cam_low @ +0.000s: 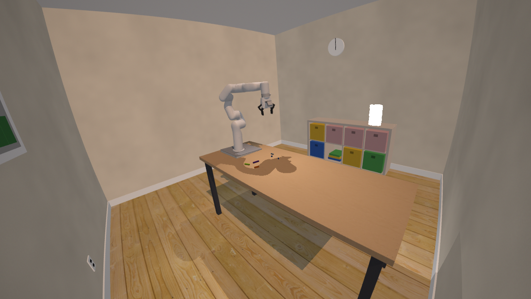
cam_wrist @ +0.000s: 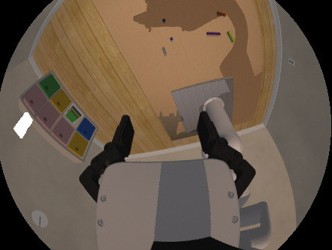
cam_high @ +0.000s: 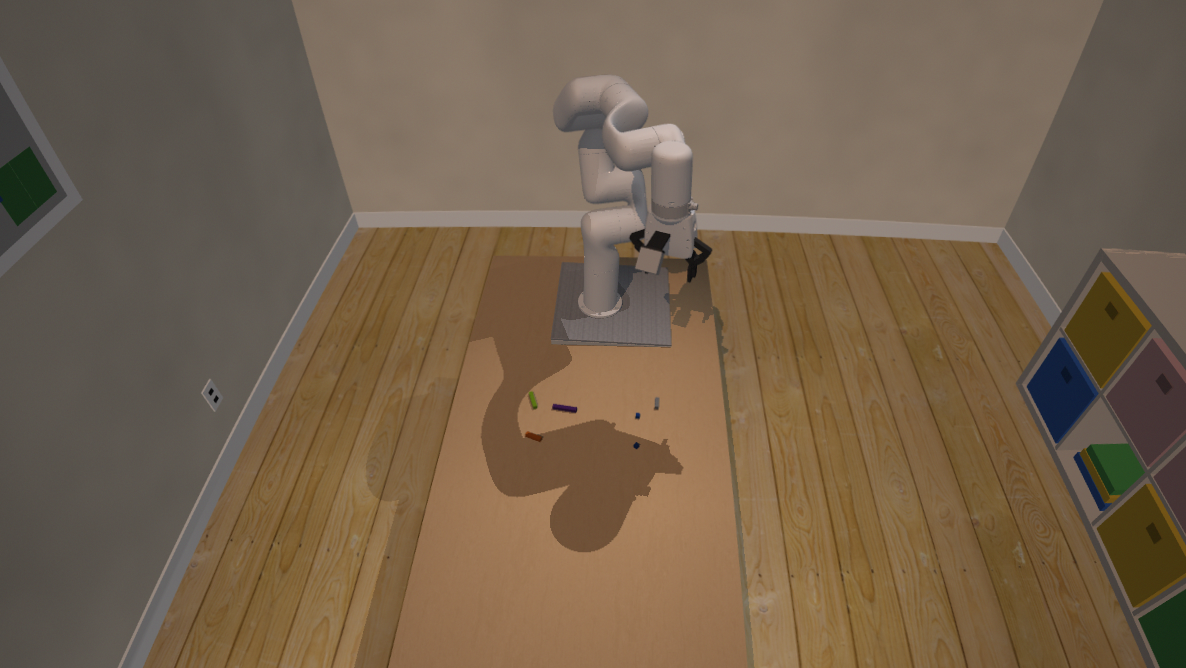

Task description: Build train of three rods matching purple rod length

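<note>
On the wooden table (cam_high: 580,580) (cam_low: 353,200) (cam_wrist: 124,9) lie several small rods, all apart from each other. A purple rod (cam_high: 564,408) (cam_low: 255,161) (cam_wrist: 213,34) lies beside a lime rod (cam_high: 532,400) (cam_low: 246,164) (cam_wrist: 229,36). An orange rod (cam_high: 533,436) (cam_low: 256,167) (cam_wrist: 220,13) lies in front of them. To the right are a grey rod (cam_high: 656,403) (cam_low: 271,154) (cam_wrist: 164,50) and two blue rods, one (cam_high: 637,415) (cam_wrist: 172,39) near the grey rod and one (cam_high: 636,445) (cam_low: 277,158) (cam_wrist: 164,21) farther forward. My gripper (cam_high: 666,263) (cam_low: 266,111) (cam_wrist: 164,121) is open and empty, high above the table near the arm's base.
The arm's grey base plate (cam_high: 614,327) (cam_wrist: 194,98) sits at the table's far end. A shelf with coloured bins (cam_high: 1112,414) (cam_low: 349,144) (cam_wrist: 54,113) stands off the table to the right. The arm casts a large shadow over the rods.
</note>
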{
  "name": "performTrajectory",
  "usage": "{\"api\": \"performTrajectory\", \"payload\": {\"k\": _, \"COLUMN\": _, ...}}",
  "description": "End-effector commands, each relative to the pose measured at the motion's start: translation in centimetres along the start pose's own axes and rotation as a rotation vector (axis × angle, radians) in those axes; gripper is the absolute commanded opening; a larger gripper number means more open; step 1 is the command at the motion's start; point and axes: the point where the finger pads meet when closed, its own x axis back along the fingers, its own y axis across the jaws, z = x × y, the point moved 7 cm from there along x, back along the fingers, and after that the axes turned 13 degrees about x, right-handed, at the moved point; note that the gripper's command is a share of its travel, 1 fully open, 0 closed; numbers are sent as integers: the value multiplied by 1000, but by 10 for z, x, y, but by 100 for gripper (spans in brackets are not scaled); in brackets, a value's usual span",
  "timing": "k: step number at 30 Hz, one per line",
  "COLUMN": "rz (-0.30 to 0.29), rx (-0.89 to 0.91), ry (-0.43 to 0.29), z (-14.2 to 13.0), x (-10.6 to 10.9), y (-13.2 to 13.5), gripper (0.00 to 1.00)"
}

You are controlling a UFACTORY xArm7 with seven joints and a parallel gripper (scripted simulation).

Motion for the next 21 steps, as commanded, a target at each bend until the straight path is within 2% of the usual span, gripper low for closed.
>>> {"api": "performTrajectory", "payload": {"k": 1, "rz": 2, "rx": 0, "ry": 4, "z": 0, "x": 1, "y": 0, "gripper": 100}}
{"api": "performTrajectory", "payload": {"k": 18, "rz": 2, "rx": 0, "ry": 4, "z": 0, "x": 1, "y": 0, "gripper": 100}}
{"api": "performTrajectory", "payload": {"k": 21, "rz": 3, "rx": 11, "ry": 3, "z": 8, "x": -11, "y": 0, "gripper": 100}}
